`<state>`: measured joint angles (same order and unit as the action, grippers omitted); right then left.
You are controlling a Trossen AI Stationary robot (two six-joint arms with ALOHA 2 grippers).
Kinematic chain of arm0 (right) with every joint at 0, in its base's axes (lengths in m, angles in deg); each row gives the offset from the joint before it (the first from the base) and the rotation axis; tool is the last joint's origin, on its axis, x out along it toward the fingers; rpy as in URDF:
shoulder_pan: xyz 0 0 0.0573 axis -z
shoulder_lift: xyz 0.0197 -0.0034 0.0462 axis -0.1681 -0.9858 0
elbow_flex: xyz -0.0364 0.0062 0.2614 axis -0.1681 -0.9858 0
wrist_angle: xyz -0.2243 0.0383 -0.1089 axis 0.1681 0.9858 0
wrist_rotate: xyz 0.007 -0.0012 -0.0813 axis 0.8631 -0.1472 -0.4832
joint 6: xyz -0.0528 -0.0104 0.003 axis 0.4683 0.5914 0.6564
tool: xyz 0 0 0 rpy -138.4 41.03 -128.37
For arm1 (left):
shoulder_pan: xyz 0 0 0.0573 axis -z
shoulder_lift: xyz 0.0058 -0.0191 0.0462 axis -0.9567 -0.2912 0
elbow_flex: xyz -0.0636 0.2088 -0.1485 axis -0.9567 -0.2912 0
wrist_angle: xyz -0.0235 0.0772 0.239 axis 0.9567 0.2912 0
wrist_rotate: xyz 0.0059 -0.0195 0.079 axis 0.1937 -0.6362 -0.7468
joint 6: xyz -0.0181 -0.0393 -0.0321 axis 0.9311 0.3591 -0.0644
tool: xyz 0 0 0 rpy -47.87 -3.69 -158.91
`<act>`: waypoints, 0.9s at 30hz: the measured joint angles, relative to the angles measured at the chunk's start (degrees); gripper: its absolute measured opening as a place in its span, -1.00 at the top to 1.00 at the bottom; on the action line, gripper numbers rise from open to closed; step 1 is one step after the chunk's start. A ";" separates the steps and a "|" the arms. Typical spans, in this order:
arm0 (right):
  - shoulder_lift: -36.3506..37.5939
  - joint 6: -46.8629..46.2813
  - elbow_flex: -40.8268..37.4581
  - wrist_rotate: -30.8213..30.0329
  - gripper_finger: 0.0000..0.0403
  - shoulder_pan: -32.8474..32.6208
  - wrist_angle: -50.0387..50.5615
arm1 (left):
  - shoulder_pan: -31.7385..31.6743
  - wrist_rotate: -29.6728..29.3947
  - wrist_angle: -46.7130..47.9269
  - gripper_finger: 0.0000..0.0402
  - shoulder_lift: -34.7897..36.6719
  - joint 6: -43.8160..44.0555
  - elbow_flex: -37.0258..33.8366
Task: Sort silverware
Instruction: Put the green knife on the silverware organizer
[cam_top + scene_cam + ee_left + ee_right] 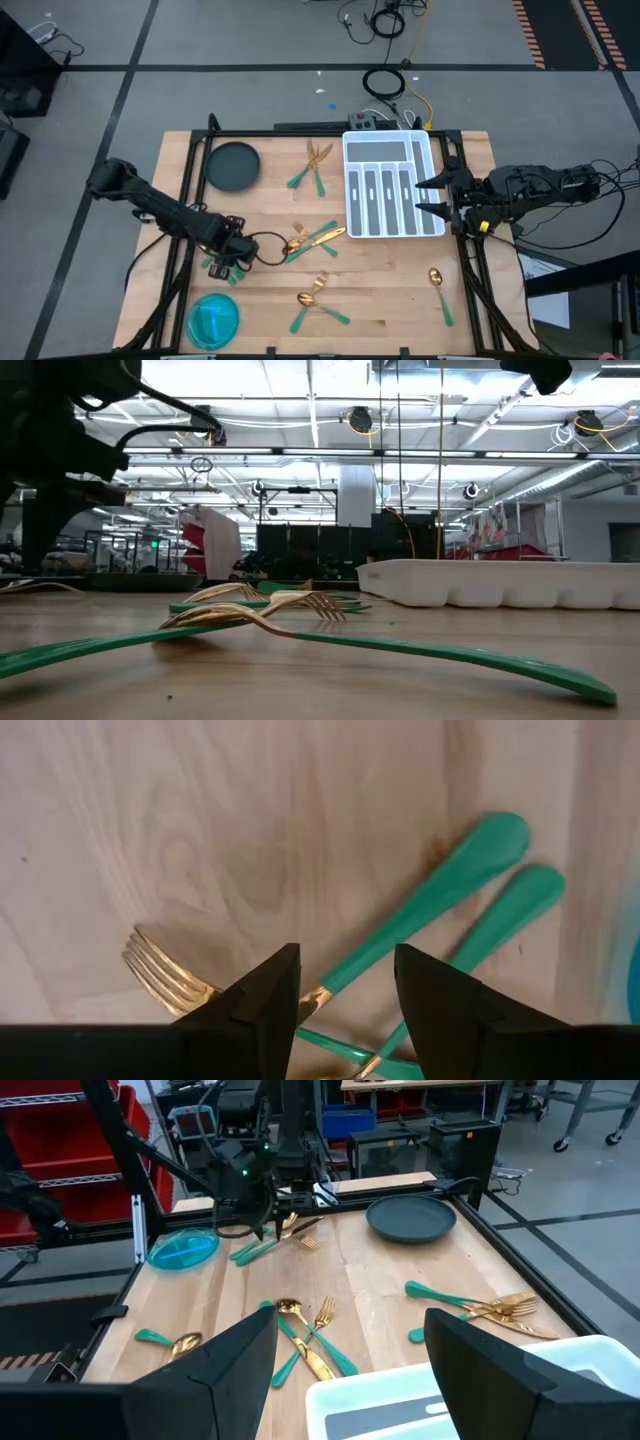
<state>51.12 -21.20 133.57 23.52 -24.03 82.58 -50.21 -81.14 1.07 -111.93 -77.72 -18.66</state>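
Gold-headed, green-handled silverware lies flat on the wooden table in small groups: a fork and a knife by the far edge, a cluster point(315, 238) mid-table, another point(318, 300) near the front, and a lone spoon point(438, 285). My left gripper point(228, 258) points down, open, over three pieces point(450, 900). In the left wrist view its fingers stand on either side of green handles without clearly touching them. My right gripper point(435, 195) waits open at the right edge of the white tray point(390, 185).
A dark round plate point(232, 165) sits at the far left of the table. A blue round dish point(213, 320) sits at the near left corner, close to my left gripper. The tray's slots point(385, 190) hold dark inserts. Bare wood shows between the tray and the lone spoon.
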 joint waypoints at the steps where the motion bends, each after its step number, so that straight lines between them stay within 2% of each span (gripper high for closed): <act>1: 0.00 0.00 0.00 0.00 -0.23 0.00 0.02 | -0.16 0.62 0.01 0.15 -0.27 0.29 0.10; 5: 0.02 -0.02 0.00 0.00 -0.23 0.02 0.02 | -0.42 0.92 -1.79 0.15 -0.73 10.61 1.40; 8: 0.02 -0.09 0.00 -0.07 -0.23 0.00 0.03 | -0.40 -4.24 -2.52 0.15 -0.57 25.86 2.23; 11: 0.02 -0.15 0.00 -0.24 -0.23 0.02 0.04 | -0.62 -10.47 -2.45 0.15 -0.52 49.90 3.18; 15: 0.00 -1.45 0.00 -0.22 -0.23 0.00 0.04 | 0.16 -11.75 -2.96 0.15 -0.52 87.59 3.20; 19: 0.02 -3.07 0.00 -0.17 -0.23 0.00 0.04 | 3.04 -16.42 -2.44 0.15 -0.52 110.46 3.20; 22: 0.00 -4.15 0.00 -0.07 -0.23 0.00 0.04 | 4.29 -17.87 -0.54 0.15 -0.54 119.28 3.20; 27: 0.01 -4.70 0.00 0.00 -0.23 0.00 0.04 | 6.21 -9.15 7.82 0.15 -0.56 120.65 3.18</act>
<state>51.13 -25.90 133.57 23.52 -24.03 82.62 -44.01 -90.29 8.89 -112.49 42.93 -15.48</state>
